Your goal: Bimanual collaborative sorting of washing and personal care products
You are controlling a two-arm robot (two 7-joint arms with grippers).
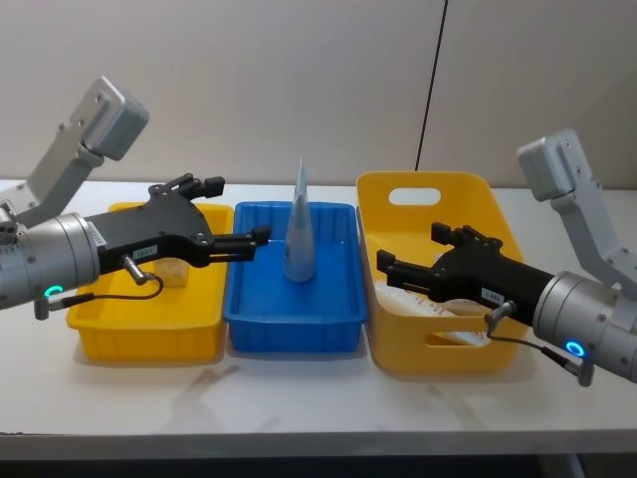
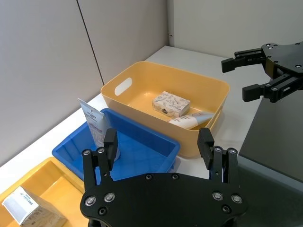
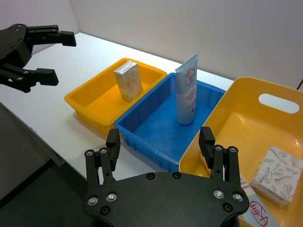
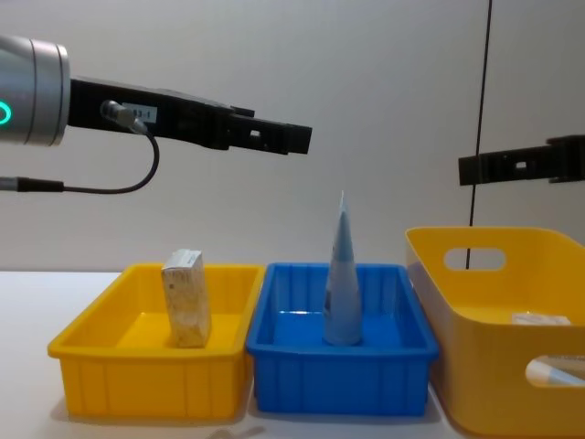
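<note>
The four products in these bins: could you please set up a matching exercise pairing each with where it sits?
Things:
1. upright pale blue tapering tube
2. beige speckled block pack
3. grey-beige marbled box pack
4. lying pale tube

Places:
A. tall yellow bin, beside the lying tube
B. blue tray
C. tall yellow bin, against its near wall
D. shallow yellow tray

Pairs: 1-B, 2-D, 3-A, 4-C

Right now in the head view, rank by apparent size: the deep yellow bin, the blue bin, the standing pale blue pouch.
1. Deep yellow bin, largest.
2. Blue bin, slightly smaller.
3. Pale blue pouch, clearly smallest.
</note>
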